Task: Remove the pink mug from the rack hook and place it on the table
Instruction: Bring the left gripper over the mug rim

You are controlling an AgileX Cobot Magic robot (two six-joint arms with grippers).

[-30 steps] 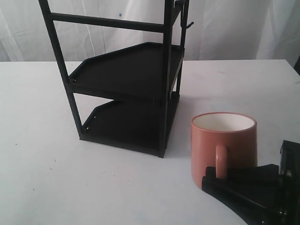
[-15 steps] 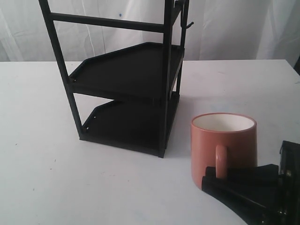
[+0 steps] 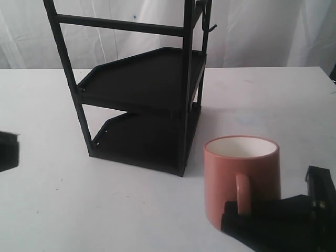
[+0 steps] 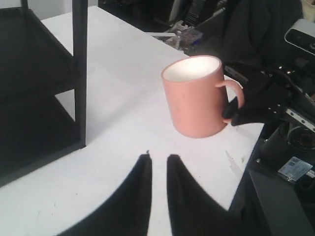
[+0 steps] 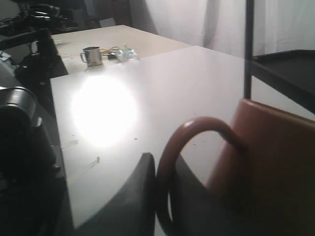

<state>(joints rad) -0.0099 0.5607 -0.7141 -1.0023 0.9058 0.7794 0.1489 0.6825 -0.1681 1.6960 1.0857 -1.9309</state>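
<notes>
The pink mug [image 3: 231, 184] stands upright, cream inside showing, well above the white table [image 3: 52, 199] to the right of the black rack [image 3: 142, 84]. Its base is clear of the table. My right gripper [image 3: 239, 210] is shut on its loop handle, which sits pinched between the fingers in the right wrist view [image 5: 162, 162]. The rack hook [image 3: 211, 27] juts bare from the upper post. The left wrist view shows the mug [image 4: 192, 103] with the right gripper [image 4: 236, 110] on its handle. My left gripper [image 4: 158, 157] hovers short of the mug, jaws close together and empty; its body pokes in at the exterior view's left edge [image 3: 8, 151].
The rack's front post [image 4: 78, 73] stands near the left gripper. The table's far edge lies well behind the mug and right arm. A small metal cup [image 5: 92, 55] and clutter sit on a separate far table. White curtains hang behind.
The right gripper has carried the mug slightly left, nearer the camera. The left gripper has come into the exterior view at the left edge.
</notes>
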